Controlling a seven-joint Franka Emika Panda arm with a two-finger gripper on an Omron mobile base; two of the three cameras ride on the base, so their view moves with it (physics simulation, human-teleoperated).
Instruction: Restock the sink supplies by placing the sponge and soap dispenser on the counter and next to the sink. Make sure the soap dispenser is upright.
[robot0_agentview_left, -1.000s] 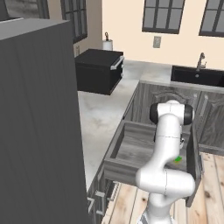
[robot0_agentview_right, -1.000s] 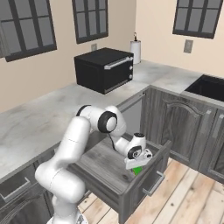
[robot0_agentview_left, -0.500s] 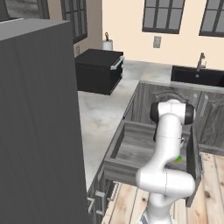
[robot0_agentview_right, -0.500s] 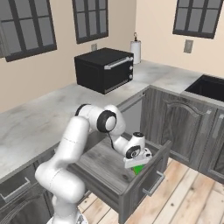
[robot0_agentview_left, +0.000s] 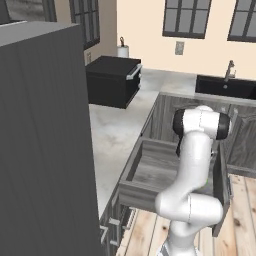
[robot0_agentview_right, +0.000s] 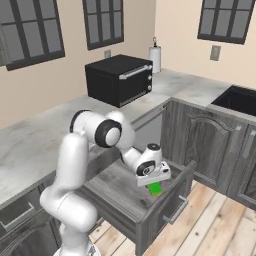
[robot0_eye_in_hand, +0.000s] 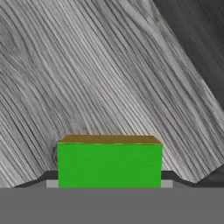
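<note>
Down inside the open drawer (robot0_agentview_right: 120, 187), the pincer (robot0_agentview_right: 156, 181) hangs over the wooden floor with the sponge (robot0_agentview_right: 155, 188) right at its tips. From the hand view the sponge (robot0_eye_in_hand: 109, 164) sits dead centre between the fingertips, long axis running across the gap, yellowish edge on top. Clamped on it or only straddling it? I cannot tell, since the fingertips are mostly hidden behind the green block. Right of the drawer, well apart, lies the sink (robot0_agentview_left: 225, 87) set in the desk (robot0_agentview_left: 112, 132), and that's where this must travel. No soap dispenser to be made out anywhere yet.
</note>
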